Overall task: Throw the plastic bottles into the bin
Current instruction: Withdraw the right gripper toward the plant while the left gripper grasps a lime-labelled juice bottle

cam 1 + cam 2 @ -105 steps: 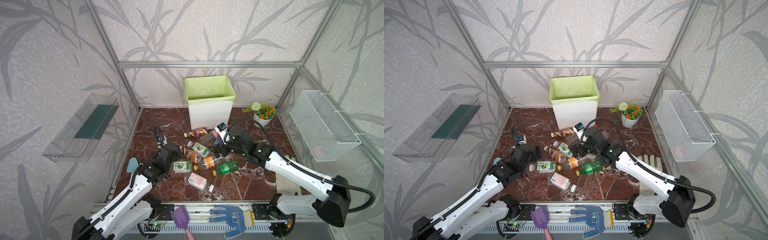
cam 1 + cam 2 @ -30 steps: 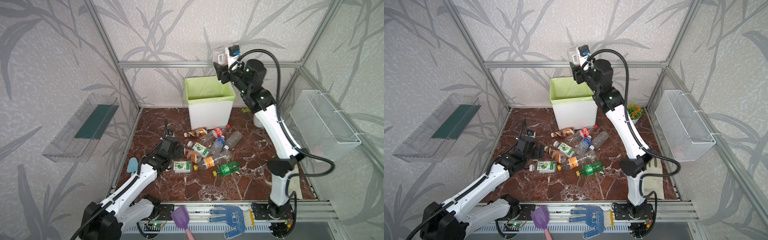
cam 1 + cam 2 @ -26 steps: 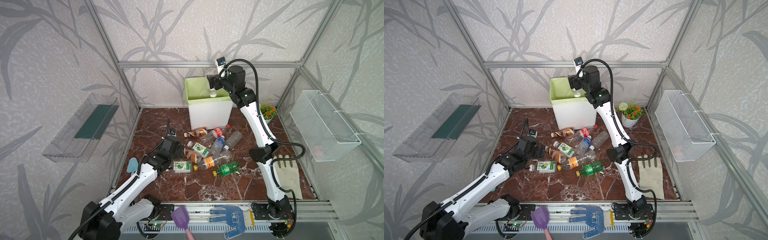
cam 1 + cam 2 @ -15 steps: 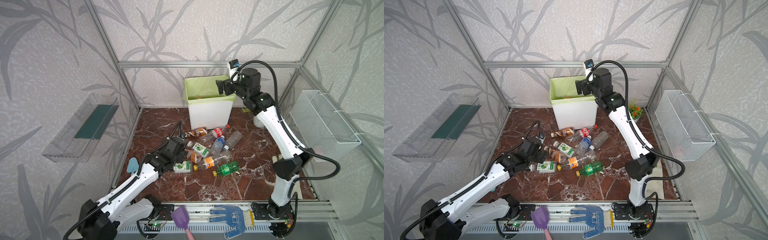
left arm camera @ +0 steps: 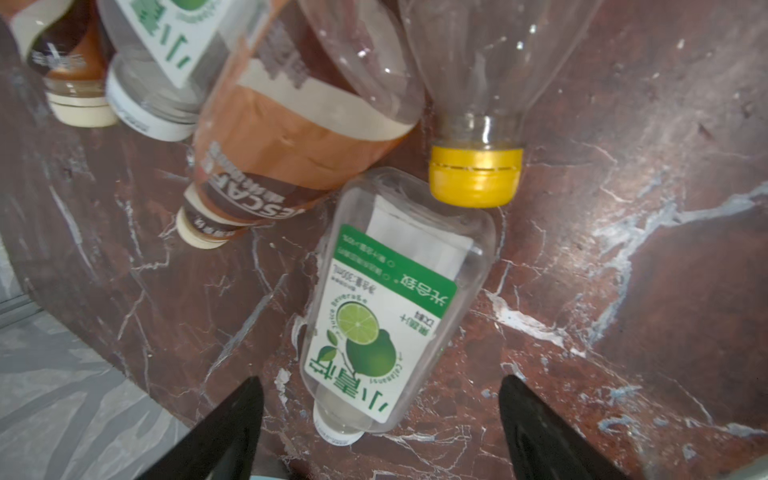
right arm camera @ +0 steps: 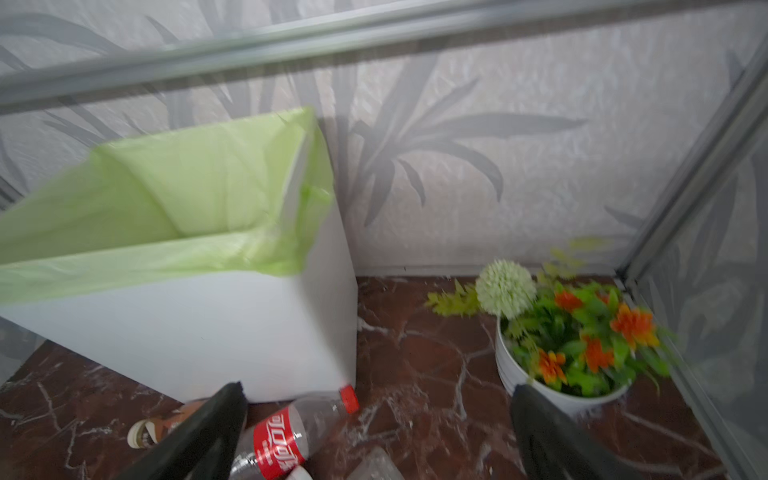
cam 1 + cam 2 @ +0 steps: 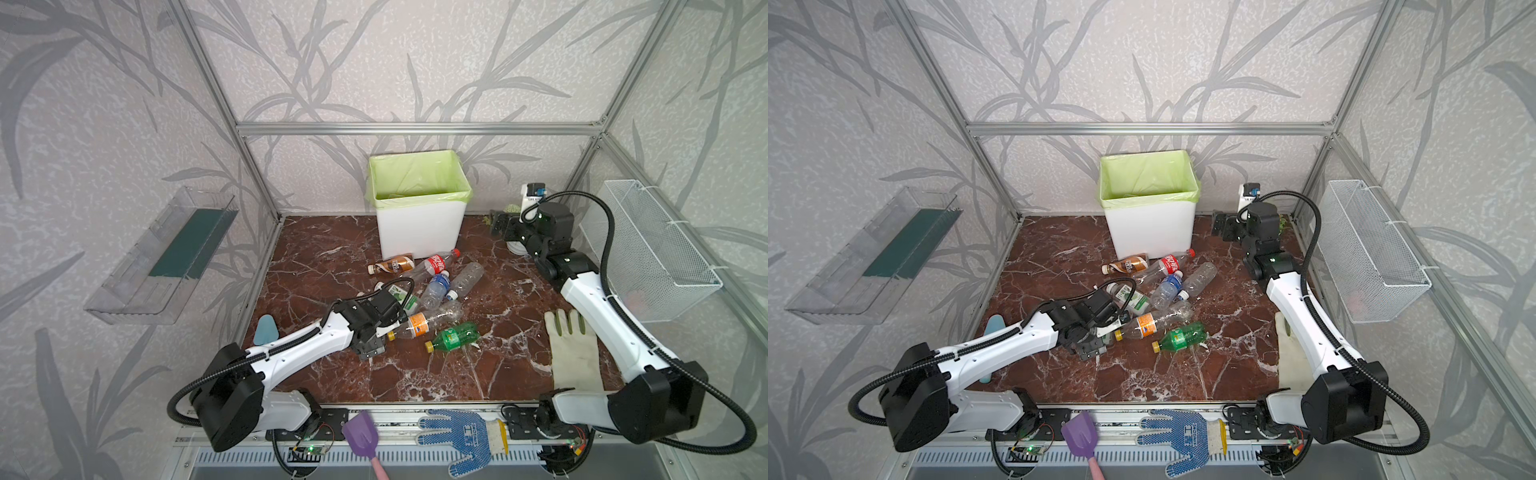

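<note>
We read the most in the left wrist view. The clear bottle with the green-and-white lime label [image 5: 386, 316] carries "Juice beverage", "Calamansi", "300mL" and large Chinese characters, all upside down. The brown bottle [image 5: 270, 166] touching it shows "ESCAF"; the rest of the word is hidden. The red-labelled bottle [image 6: 282, 440] bears white script that we read as the Chinese Coca-Cola name.

I saw the bin [image 7: 419, 226] at the back wall [image 7: 316, 174], bottles [image 7: 434, 289] heaped on the floor [image 7: 328, 257] just before it. My left gripper [image 5: 380, 384] hung over the heap's near left edge, my right gripper [image 6: 379, 390] right of the bin, by the pot [image 6: 540, 384].
</note>
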`<state>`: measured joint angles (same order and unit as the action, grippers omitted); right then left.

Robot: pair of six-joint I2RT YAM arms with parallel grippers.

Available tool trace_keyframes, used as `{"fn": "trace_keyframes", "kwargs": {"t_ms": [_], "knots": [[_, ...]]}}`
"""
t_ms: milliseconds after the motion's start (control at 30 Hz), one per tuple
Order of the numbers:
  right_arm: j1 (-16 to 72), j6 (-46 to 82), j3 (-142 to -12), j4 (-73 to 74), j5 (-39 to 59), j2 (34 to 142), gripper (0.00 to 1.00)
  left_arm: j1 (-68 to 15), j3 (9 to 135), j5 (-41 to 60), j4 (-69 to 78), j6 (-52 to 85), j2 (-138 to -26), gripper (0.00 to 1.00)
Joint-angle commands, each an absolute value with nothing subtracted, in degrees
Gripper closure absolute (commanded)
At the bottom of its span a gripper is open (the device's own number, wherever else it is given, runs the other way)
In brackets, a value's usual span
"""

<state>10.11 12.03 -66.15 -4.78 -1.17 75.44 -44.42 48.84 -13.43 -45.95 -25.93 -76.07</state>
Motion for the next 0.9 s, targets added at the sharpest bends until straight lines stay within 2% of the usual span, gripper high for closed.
{"fn": "trace_keyframes", "kwargs": {"t_ms": [0, 333, 867], "knots": [[8.1, 16.2, -62.5, -2.4, 1.7, 69.6, 0.01, -44.5, 47.9, -11.1, -46.0, -28.8, -77.0, 0.12], [4.0, 17.8, -54.9, -2.9, 4.6, 67.9, 0.01, -43.8, 42.7, -14.0, -35.8, -30.4, -74.8, 0.12], [1.5, 19.0, -49.5, -2.0, 6.4, 67.4, 0.01, -39.3, 45.8, -10.2, -36.5, -35.0, -81.4, 0.12]]}}
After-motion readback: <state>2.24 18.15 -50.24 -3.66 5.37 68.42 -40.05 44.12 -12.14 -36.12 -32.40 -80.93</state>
